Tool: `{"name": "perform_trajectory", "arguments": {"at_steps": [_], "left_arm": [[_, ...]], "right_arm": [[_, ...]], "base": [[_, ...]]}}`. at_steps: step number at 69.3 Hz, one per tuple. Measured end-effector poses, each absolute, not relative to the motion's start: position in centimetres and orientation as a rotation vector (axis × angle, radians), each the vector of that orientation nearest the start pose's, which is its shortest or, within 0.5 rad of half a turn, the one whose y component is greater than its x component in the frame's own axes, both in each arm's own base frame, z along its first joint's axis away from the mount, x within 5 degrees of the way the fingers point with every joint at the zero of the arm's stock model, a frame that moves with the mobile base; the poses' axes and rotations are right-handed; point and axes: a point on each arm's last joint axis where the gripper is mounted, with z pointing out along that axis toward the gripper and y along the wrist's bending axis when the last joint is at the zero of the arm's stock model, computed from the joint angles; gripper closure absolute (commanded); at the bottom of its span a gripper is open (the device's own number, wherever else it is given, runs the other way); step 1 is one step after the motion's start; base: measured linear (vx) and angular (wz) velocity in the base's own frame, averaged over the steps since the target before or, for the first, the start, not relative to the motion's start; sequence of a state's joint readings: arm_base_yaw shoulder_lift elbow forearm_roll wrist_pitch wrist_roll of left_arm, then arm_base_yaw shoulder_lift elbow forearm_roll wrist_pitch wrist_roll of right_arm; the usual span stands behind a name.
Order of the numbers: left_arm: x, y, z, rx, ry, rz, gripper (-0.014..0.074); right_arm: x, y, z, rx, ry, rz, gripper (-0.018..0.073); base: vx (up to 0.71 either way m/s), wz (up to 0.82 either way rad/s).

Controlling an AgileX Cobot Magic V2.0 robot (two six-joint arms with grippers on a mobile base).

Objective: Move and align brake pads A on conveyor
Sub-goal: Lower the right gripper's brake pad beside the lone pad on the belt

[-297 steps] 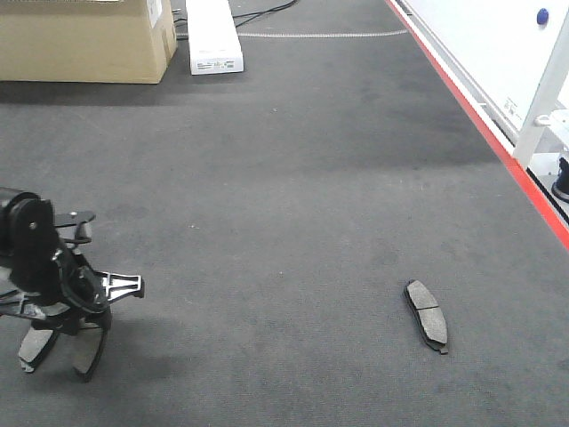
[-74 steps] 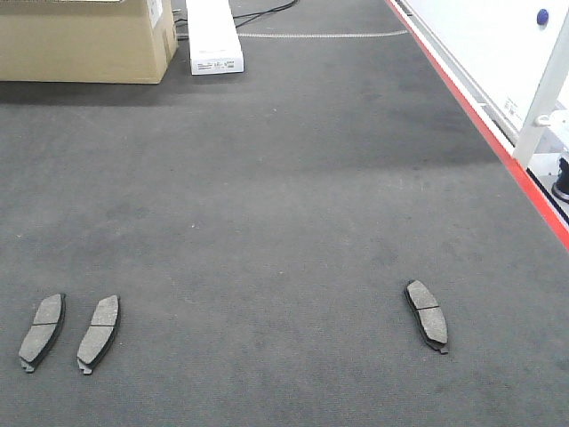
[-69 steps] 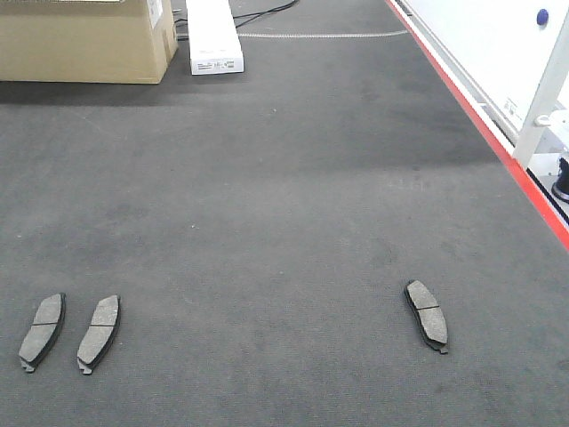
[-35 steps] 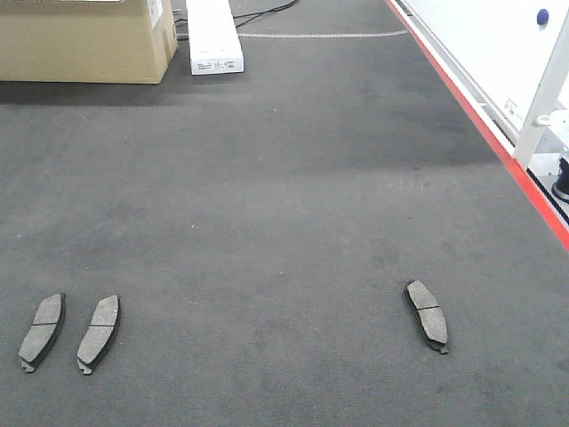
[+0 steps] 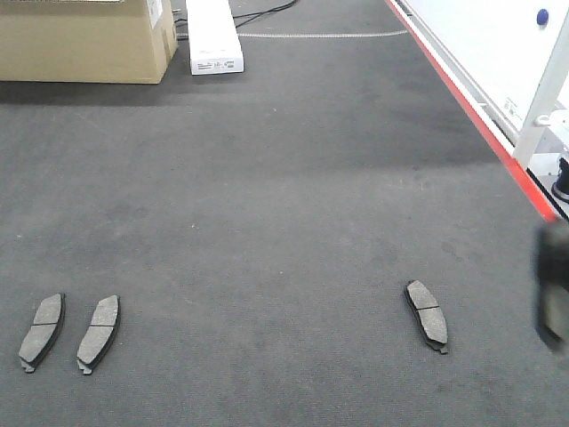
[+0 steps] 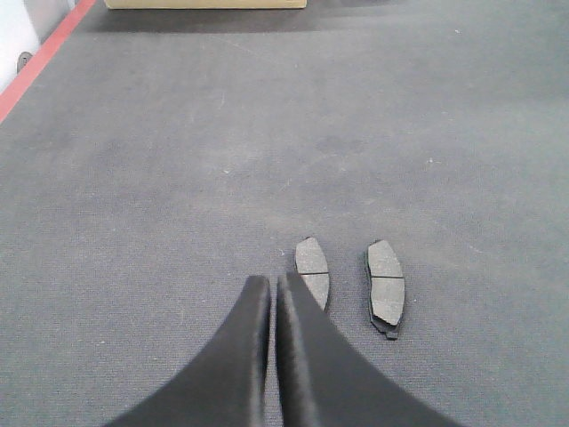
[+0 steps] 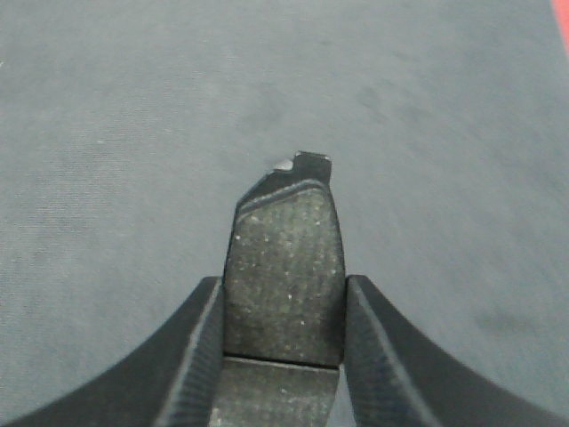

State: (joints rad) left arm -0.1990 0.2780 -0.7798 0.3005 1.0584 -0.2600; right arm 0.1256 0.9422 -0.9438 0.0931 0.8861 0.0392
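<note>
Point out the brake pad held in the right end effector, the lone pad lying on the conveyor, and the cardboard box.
Held brake pad [image 7: 286, 267], right wrist view, grey friction face.
Lone brake pad [image 5: 427, 315], front view, near its central groove.
Cardboard box [image 5: 84, 40], front view, front wall.

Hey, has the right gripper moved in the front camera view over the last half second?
Yes. The right gripper has entered at the right edge, blurred, just right of the lone brake pad.

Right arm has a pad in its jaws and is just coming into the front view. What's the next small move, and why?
Probably carry the held brake pad in the right gripper further over the conveyor and lower it beside the lone pad, parallel to it. The left pair already lies side by side, while the lone pad has no partner.
</note>
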Motion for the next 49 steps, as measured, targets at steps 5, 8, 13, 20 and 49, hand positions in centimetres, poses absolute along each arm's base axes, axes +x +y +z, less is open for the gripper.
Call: {"name": "perform_trajectory", "arguments": {"at_steps": [5, 8, 13, 20, 49], "left_arm": [[1.9, 2.0, 35.7, -0.074, 2.003, 0.067, 0.0602], [1.9, 2.0, 35.7, -0.074, 2.003, 0.067, 0.0602], [1.9, 2.0, 35.7, -0.074, 2.003, 0.067, 0.0602], [1.9, 2.0, 35.7, -0.074, 2.003, 0.067, 0.0602], [1.9, 2.0, 35.7, -0.074, 2.004, 0.067, 0.0603]], "right_arm": [[19.4, 3.9, 35.5, -0.122, 2.398, 0.200, 0.0563], [20.7, 4.7, 35.5, -0.160, 2.415, 0.204, 0.0563], [23.1, 6.0, 35.1, -0.210, 2.454, 0.206, 0.0563], [26.4, 7.9, 33.8, -0.274, 2.529, 0.201, 0.0563], [34.5, 12.9, 24.8, -0.399, 2.849, 0.157, 0.0563]], "base": [[0.00, 0.00], [0.00, 0.00], [0.00, 0.00], [0.00, 0.00], [0.00, 0.00]]}}
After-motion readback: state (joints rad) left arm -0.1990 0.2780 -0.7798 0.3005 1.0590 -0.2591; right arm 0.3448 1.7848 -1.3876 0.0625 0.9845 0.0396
